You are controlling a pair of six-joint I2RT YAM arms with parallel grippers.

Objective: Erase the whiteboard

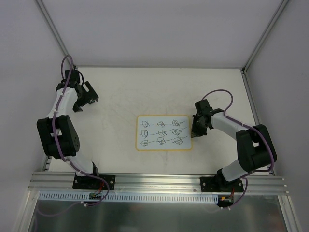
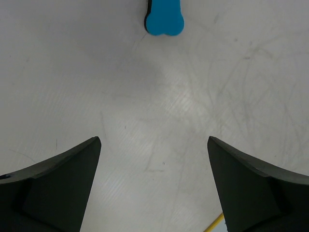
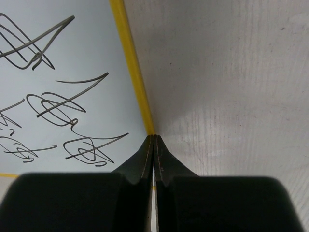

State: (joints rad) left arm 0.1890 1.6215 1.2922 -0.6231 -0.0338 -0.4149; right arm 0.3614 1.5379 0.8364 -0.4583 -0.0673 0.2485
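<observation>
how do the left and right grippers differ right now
The left gripper is wide open; the right gripper is shut on nothing. The left gripper hangs over the table, well to the left of the whiteboard; the right gripper's tips sit at the whiteboard's right yellow rim. Both are dark two-finger grippers holding nothing.

1. Off-white tabletop point(image 1: 120, 92), scuffed, faint grey marks.
2. Blue rounded object point(image 2: 164, 21) with a dark edge, lying on the tabletop.
3. Aluminium rail point(image 1: 159, 181) along the tabletop's near edge.
4. White walls point(image 1: 145, 29) behind and beside the tabletop.
</observation>
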